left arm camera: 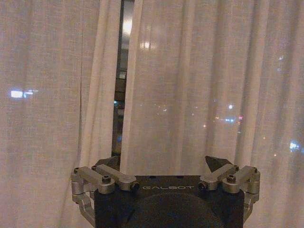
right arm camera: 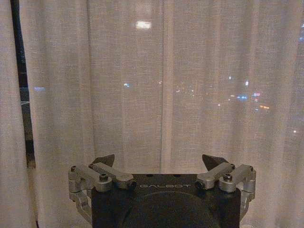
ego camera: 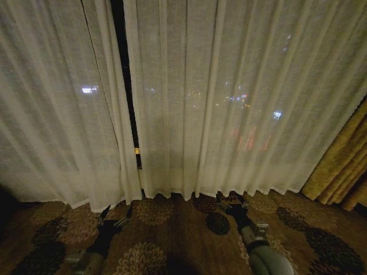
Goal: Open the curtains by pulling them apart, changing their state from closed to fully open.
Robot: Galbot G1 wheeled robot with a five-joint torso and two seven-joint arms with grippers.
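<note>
The curtains hang almost closed: a left sheer cream panel (ego camera: pixel 57 114) and a right sheer cream panel (ego camera: pixel 241 97), with a narrow dark gap (ego camera: pixel 127 86) between them showing night-time city lights. My left gripper (ego camera: pixel 116 213) is low over the carpet, open, short of the gap and touching no fabric. In the left wrist view that gripper (left arm camera: pixel 164 164) faces the gap (left arm camera: pixel 121 95) with its jaws spread. My right gripper (ego camera: pixel 235 206) is also low and open, in front of the right panel (right arm camera: pixel 166 71), holding nothing (right arm camera: pixel 160 161).
A thick golden-yellow drape (ego camera: pixel 344 166) hangs at the far right. Dark patterned carpet (ego camera: pixel 172 229) covers the floor between me and the curtain hems. Window glass lies behind the sheer fabric.
</note>
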